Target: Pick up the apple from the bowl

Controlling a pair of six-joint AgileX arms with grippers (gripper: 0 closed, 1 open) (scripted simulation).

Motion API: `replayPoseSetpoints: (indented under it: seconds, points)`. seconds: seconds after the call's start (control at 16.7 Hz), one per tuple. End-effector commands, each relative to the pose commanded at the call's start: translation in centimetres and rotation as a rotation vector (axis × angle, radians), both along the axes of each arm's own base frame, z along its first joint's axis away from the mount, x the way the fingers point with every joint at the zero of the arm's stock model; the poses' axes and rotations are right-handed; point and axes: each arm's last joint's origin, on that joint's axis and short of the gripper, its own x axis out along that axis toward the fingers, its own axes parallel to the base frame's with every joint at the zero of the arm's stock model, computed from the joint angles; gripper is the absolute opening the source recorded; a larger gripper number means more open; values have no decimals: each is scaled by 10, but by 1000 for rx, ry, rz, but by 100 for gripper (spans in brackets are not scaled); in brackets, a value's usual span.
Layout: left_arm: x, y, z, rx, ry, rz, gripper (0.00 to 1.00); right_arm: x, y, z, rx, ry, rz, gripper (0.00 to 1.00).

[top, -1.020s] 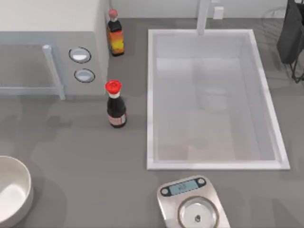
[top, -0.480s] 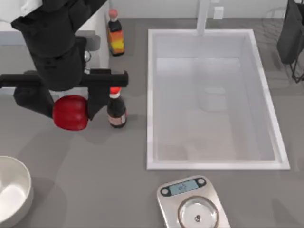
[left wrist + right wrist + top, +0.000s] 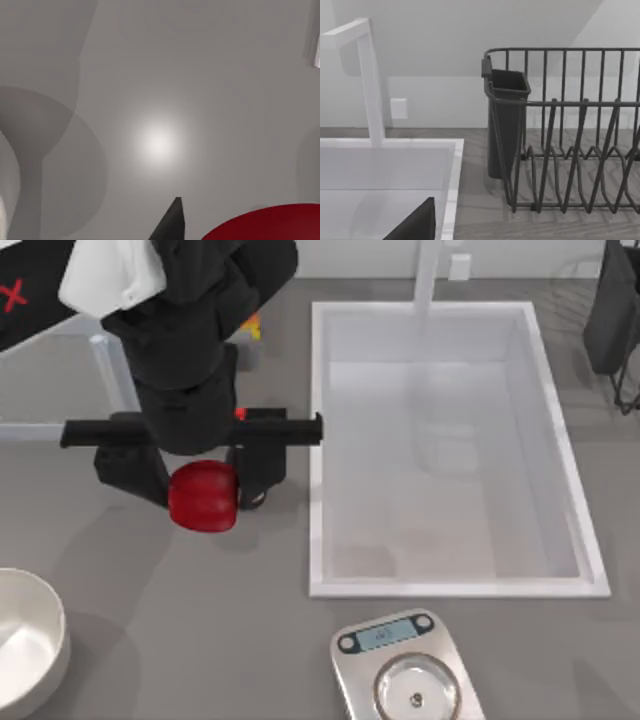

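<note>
My left gripper (image 3: 197, 478) hangs over the grey counter left of the sink, shut on the apple (image 3: 204, 500), a glossy red fruit held between its dark fingers (image 3: 128, 472). In the left wrist view the apple (image 3: 270, 225) shows as a red curve beside one dark fingertip (image 3: 172, 222), with bare counter below. The bowl (image 3: 48, 635) is white with a thick rim; it sits at the front left corner with nothing in it, well apart from the apple. My right gripper (image 3: 415, 227) is out of the top view, facing the dish rack from a distance.
A white sink (image 3: 450, 587) takes up the middle right, and its faucet (image 3: 370, 75) stands at the back. A steel kitchen scale (image 3: 408, 670) sits in front of the sink. A dark sauce bottle (image 3: 252, 500) is mostly hidden behind the left gripper. The wire dish rack (image 3: 570, 140) stands right of the sink.
One second ago no arm was in the top view. Since half a second ago my left gripper has carried the apple to the right and slightly toward the front.
</note>
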Motion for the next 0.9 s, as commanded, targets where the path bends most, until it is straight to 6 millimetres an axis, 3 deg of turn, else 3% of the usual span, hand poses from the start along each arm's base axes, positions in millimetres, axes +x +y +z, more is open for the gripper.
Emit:
replayPoseSetpoints:
  seconds: [0.18, 0.6, 0.9]
  points:
    - [2, -1, -20, 4, 6, 0, 0, 0, 0, 0, 0, 0, 0, 100]
    - [1, -2, -103, -2, -3, -1, 0, 0, 0, 0, 0, 0, 0, 100]
    - [0, -1, -111, 2, 2, -1, 0, 0, 0, 0, 0, 0, 0, 100]
